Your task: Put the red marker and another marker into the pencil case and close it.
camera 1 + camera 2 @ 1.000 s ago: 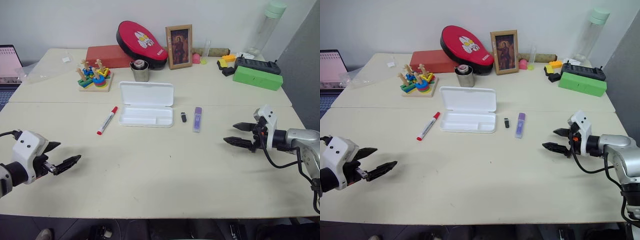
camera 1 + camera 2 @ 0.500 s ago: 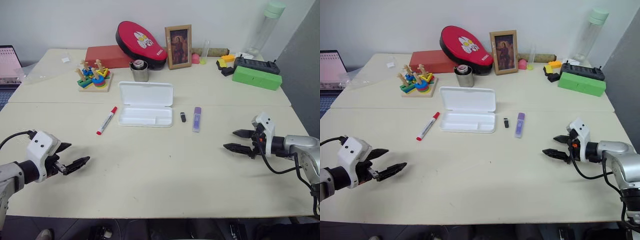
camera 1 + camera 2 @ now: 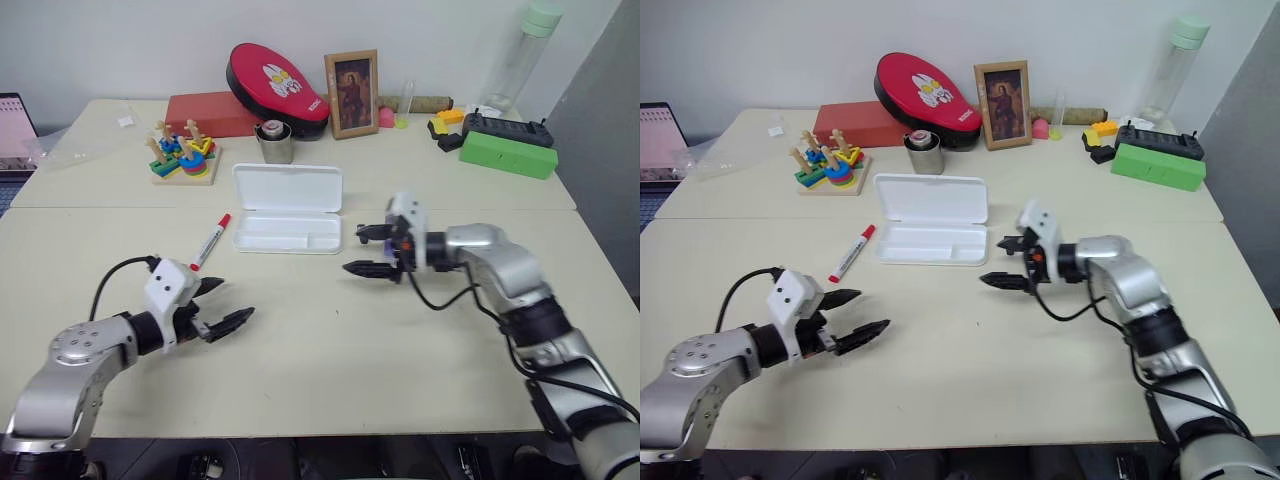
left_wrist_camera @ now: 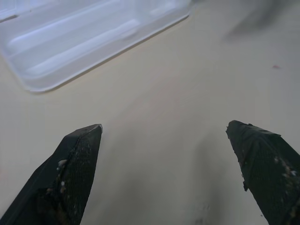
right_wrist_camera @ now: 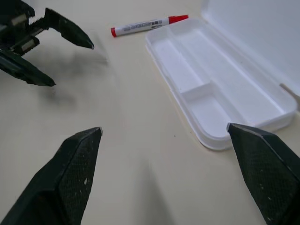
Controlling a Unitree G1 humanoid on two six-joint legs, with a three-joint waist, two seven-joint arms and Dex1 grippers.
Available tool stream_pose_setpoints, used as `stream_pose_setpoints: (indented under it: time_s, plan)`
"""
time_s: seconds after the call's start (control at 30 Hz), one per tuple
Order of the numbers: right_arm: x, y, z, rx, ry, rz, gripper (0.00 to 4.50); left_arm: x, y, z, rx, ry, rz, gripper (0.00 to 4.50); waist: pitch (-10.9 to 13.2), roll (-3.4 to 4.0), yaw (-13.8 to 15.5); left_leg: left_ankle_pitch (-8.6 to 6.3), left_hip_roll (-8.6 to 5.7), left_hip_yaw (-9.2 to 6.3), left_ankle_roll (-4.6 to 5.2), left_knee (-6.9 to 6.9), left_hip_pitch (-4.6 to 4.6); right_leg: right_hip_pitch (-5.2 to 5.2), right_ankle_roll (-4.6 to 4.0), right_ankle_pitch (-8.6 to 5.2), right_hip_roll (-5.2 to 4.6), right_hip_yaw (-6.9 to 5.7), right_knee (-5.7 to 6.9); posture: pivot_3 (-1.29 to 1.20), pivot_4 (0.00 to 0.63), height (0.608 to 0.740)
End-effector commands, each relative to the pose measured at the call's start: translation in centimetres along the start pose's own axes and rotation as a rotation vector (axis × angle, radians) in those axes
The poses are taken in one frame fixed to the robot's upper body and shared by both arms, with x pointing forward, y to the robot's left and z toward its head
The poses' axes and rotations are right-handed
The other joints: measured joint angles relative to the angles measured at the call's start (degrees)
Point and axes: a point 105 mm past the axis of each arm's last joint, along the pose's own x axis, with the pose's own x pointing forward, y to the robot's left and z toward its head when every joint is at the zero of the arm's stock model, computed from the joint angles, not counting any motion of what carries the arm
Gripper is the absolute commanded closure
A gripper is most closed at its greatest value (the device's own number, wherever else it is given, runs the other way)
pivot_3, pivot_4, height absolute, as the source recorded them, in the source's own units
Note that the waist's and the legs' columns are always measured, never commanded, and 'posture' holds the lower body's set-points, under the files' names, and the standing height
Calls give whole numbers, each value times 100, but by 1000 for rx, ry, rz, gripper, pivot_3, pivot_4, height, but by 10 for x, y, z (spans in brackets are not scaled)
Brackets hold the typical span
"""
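Note:
The pencil case [image 3: 287, 208] lies open in the middle of the table, its lid folded back and its tray empty. Left of it the red marker [image 3: 210, 241] lies slanted on the table. My left gripper [image 3: 234, 300] hovers open and empty just in front of the marker, pointing toward the case. Just off the case's right front corner, my right gripper [image 3: 354, 250] is open and empty, pointing left. The other marker is hidden behind my right hand. The right wrist view takes in the case's tray [image 5: 220, 96], the red marker [image 5: 147, 25] and the left gripper [image 5: 44, 49].
Along the back stand a red oval case [image 3: 277, 78], a red-brown box [image 3: 210, 112], a photo frame [image 3: 352, 93], a metal cup [image 3: 273, 142], a wooden stacking toy [image 3: 182, 155], a green box [image 3: 505, 155] and a tall bottle [image 3: 520, 45]. A laptop [image 3: 12, 125] is at far left.
Both arms swung inward. The right gripper travelled far left to the case's right end; the left gripper moved right toward the red marker. Both stayed open. The camera shifted slightly.

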Motion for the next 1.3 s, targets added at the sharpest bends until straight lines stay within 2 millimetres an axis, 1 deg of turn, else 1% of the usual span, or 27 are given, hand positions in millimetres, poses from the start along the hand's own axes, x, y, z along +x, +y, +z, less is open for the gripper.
stream_pose_setpoints:
  time_s: [0.03, 0.13, 0.27, 0.3, 0.37, 0.4, 0.43, 0.47, 0.5, 0.53, 0.57, 0.6, 0.73, 0.8, 0.87, 1.03, 1.13, 1.2, 1.3]
  plan:
    - [22, -5, 5, -78, 28, 22, 24, 13, -18, 21, 21, -90, -47, 0, -1, -1, -3, 0, 0, -3, 0, 1, 0, 3, 0, 0, 0, -3, 0, 0, 150, 740]
    - [39, -7, -2, -98, 89, 34, 24, 18, -20, 25, 16, -123, -32, 0, -1, -2, -14, 0, 0, -6, 0, 1, 2, 5, -1, 1, 0, -7, 5, 0, 150, 740]
    - [53, -4, -10, -104, 144, 70, 24, 19, -21, 32, -3, -169, -16, 0, -1, -2, -14, 0, -1, -9, 0, 3, 3, 3, -1, 0, 0, -9, 20, 0, 150, 740]
    - [58, -3, -11, -105, 162, 71, 393, 20, -22, 32, -9, -178, -9, 0, -1, -2, -15, 0, -1, -9, 0, 4, 4, 3, -1, 0, 0, -9, 25, 0, 150, 740]
    - [65, -4, -13, -119, 192, 53, 855, 22, -24, 32, -13, -181, -9, 0, -1, -1, -18, 0, -1, -10, 0, 12, 6, 3, -1, 0, 1, -9, 35, 0, 150, 740]
    - [68, -6, -13, -122, 198, 39, 1155, 22, -24, 31, -13, -182, -9, 0, -1, -1, -21, 0, -1, -10, 0, 16, 8, 3, -1, 0, 2, -8, 41, 0, 150, 740]
    - [69, -7, -12, -124, 199, 27, 1361, 23, -24, 32, -13, -183, -7, 0, -2, -1, -21, 0, -1, -11, 0, 18, 9, 3, -1, 0, 2, -8, 45, 0, 150, 740]
    - [70, -8, -11, -127, 197, 21, 1721, 23, -24, 32, -14, -187, -1, 0, -1, -1, -19, 0, -1, -13, 0, 22, 9, 3, -2, 0, 3, -9, 50, 0, 150, 740]
    - [71, -8, -10, -130, 191, 24, 1895, 22, -23, 33, -16, -191, 6, 0, -1, -1, -18, 0, -1, -13, 0, 28, 9, 3, -2, -1, 3, -8, 55, 0, 150, 740]
    - [72, -7, -8, -130, 181, 30, 2211, 22, -21, 33, -17, -191, 17, 0, -1, -1, -18, 0, -1, -13, 0, 36, 9, 3, -2, -1, 3, -8, 62, 0, 150, 740]
    - [73, -6, -7, -131, 176, 34, 2389, 22, -18, 32, -14, -190, 33, 0, -1, -1, -17, 0, -2, -13, 0, 42, 9, 4, -2, -1, 3, -8, 67, 0, 150, 740]
    - [74, -6, -6, -136, 172, 36, 2764, 21, -15, 32, -11, -191, 47, 0, -1, -1, -18, 0, -2, -13, 0, 50, 9, 4, -2, -1, 4, -7, 72, 0, 150, 740]
    - [75, -5, -3, -149, 160, 38, 3585, 19, -13, 32, -19, -204, 63, 0, -1, -1, -22, 0, -2, -16, 1, 65, 9, 4, -1, -1, 6, -6, 83, 0, 150, 740]
    - [75, -5, -1, -155, 148, 40, 4145, 19, -13, 31, -21, -201, 70, 0, -1, -1, -23, 0, -2, -16, 1, 66, 9, 5, -1, -1, 7, -6, 83, 0, 150, 740]
    - [75, -3, 1, -161, 127, 51, 4491, 18, -10, 28, -15, -185, 92, 0, -1, -1, -23, -1, -2, -16, 1, 66, 9, 5, -1, -1, 7, -5, 83, 0, 150, 740]
    - [71, 11, -1, -228, 84, 123, 4491, 3, -2, 21, -61, -190, 159, 0, -2, 0, -24, -1, -1, -17, 1, 65, 8, 4, -1, -1, 8, -6, 82, 0, 150, 740]
    - [60, 27, -3, -260, 33, 188, 4491, -7, 5, 15, -71, -168, 206, 0, -1, 0, -15, -1, -1, -18, 1, 65, 8, 5, -1, -1, 8, -6, 81, 0, 150, 740]
    - [51, 45, -13, -276, 45, 255, 4491, -16, 14, 15, -77, -171, 251, 0, -1, 0, 1, -1, -1, -18, 0, 67, 7, 6, -1, -1, 8, -6, 81, 0, 150, 740]
    - [47, 60, -25, -316, 77, 280, 4491, -26, 20, 11, -85, -159, 285, 0, -2, -1, 1, -1, -1, -19, 0, 69, 7, 6, -1, -1, 8, -6, 81, 0, 150, 740]
